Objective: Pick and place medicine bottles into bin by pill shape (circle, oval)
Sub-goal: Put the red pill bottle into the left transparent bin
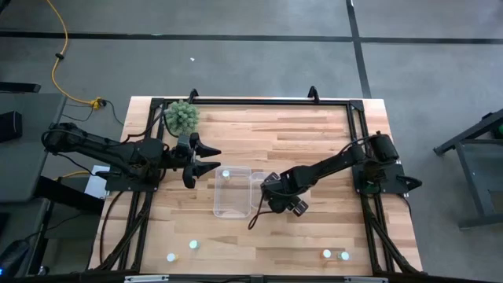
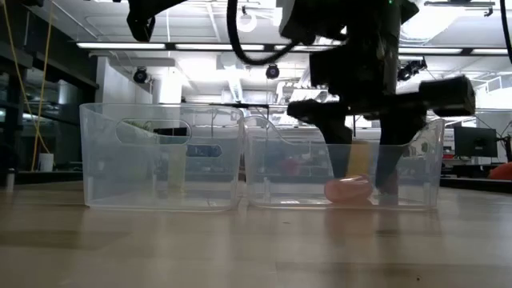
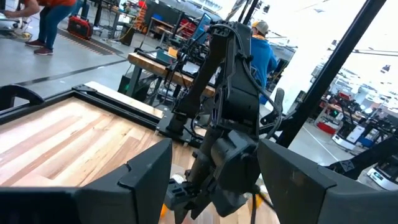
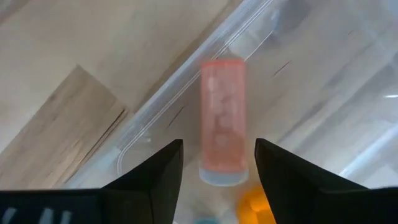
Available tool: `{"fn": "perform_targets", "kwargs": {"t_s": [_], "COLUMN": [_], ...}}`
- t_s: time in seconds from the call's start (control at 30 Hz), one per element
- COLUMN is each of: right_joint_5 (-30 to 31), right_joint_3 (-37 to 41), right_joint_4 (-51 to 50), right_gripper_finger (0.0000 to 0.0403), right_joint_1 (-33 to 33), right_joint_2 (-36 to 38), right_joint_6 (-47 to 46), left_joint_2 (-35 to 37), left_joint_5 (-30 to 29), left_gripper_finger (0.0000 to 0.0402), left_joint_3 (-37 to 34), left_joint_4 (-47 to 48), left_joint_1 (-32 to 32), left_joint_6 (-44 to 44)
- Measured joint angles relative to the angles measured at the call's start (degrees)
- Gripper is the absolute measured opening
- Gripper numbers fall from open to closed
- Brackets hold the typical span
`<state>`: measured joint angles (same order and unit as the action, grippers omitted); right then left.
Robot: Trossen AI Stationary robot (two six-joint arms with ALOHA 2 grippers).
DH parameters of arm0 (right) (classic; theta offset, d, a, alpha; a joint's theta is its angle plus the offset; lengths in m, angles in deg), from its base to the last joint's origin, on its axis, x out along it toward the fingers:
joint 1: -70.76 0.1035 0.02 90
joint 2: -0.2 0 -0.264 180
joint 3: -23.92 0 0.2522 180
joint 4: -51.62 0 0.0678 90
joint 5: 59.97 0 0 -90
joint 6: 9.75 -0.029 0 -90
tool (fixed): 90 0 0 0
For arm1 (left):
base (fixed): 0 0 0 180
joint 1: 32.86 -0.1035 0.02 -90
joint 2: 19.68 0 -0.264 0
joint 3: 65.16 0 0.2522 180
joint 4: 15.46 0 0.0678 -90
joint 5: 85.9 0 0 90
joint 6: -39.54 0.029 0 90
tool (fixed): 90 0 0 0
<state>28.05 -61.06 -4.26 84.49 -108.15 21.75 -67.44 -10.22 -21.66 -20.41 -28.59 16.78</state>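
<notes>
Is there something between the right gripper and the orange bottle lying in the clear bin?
Nothing visible. The right gripper hangs over the clear bin, its fingers open on either side of the orange bottle lying on the bin floor, with only open air between them. Whether they touch the bottle is unclear.

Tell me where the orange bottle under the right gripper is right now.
The orange bottle lies on its side inside the right clear bin near mid-table, directly below the right gripper, whose jaws stand open and apart from it.
</notes>
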Motion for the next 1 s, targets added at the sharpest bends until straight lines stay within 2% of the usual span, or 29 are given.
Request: {"fn": "perform_targets", "kwargs": {"t_s": [0.37, 0.73, 1.0], "right_joint_5": [0.0, 0.4, 1.5], "right_joint_3": [-0.1, -0.1, -2.1], "right_joint_4": [-0.7, -1.1, -2.8], "right_gripper_finger": [0.0179, 0.0104, 0.0109], "right_joint_1": [0.0, 0.0, 0.0], "right_joint_2": [-2.4, -2.4, -2.0], "right_joint_6": [-2.1, -3.2, -3.2], "left_joint_2": [0.0, 0.0, 0.0], "left_joint_5": [0.2, 0.2, 0.2], "left_gripper_finger": [0.0225, 0.0225, 0.0225], "left_joint_3": [0.0, 0.0, 0.0], "left_joint_4": [0.0, 0.0, 0.0], "left_joint_1": [0.0, 0.0, 0.0], "left_joint_6": [0.4, 0.4, 0.4]}}
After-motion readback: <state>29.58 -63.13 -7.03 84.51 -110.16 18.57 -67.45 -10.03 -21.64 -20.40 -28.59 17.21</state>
